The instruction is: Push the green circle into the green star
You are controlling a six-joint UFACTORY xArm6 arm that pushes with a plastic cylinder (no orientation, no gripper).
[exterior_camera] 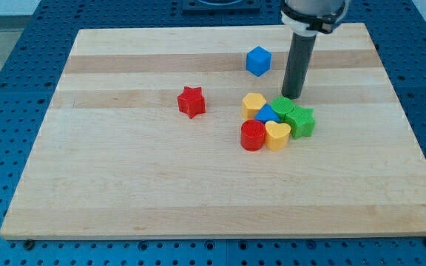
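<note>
The green circle (282,106) lies right of the board's middle, touching the green star (301,120) just below and to its right. My tip (291,96) stands at the circle's upper edge, on the side toward the view's top. A blue block (267,115) sits against the circle's left side; its shape is mostly hidden. A yellow block (254,103), a red circle (253,135) and a yellow heart (277,135) complete the tight cluster.
A blue cube (258,60) stands alone above the cluster, left of the rod. A red star (191,101) lies alone at the left of the cluster. The wooden board (124,185) ends in blue perforated table all round.
</note>
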